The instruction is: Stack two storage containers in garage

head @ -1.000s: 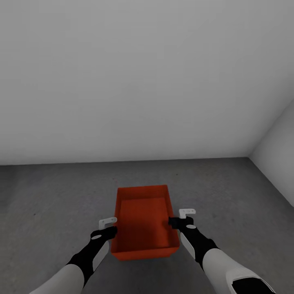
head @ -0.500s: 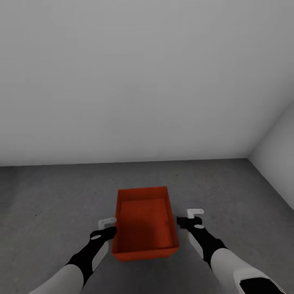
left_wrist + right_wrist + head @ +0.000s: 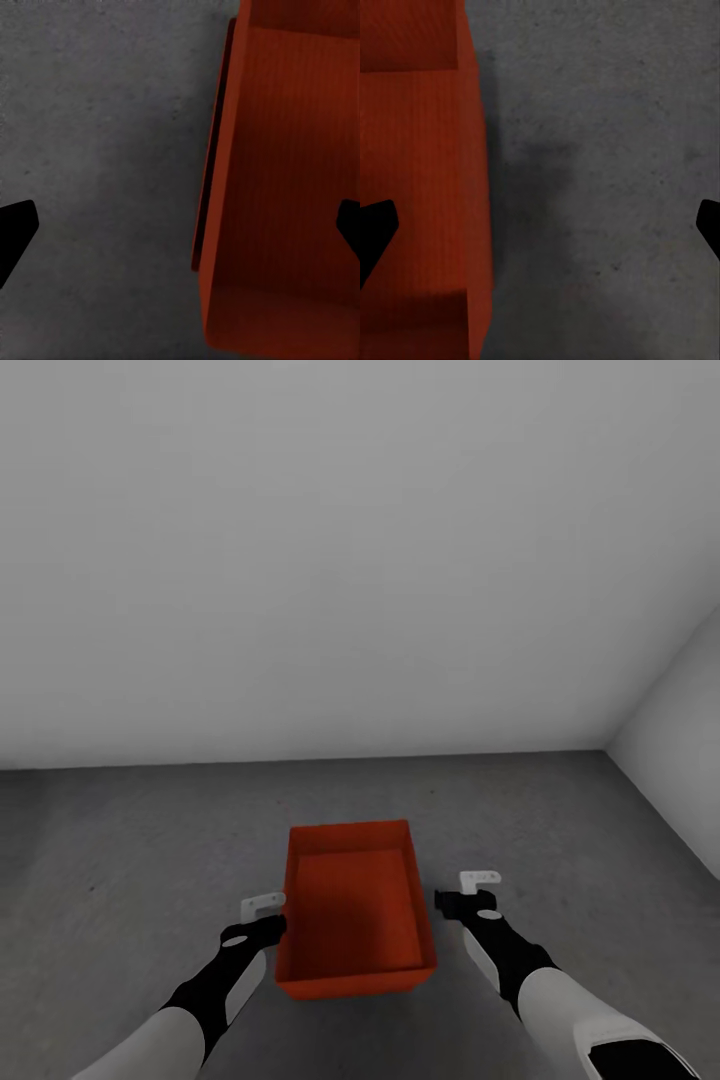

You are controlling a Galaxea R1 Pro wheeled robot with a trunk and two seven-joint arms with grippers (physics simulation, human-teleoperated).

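In the head view, one orange-red storage container is sitting open side up on the dark grey garage floor, low in the centre of the frame, a plain white wall rising behind it. The left gripper is hanging just beside the box's left wall and the right gripper is standing a little clear of the right wall; neither is gripping anything. To release cleanly, both arms should be drawing straight outward and up without nudging the box, leaving it square for the second one to stack. In the left wrist view, the container is filling the right half of the frame, with the two dark fingertips spread wide at opposite edges, one over the floor and one over the box's orange surface. In the right wrist view, the box is lying along the left side, jaws likewise spread wide. Contact between the left fingers and the wall is hard to judge.
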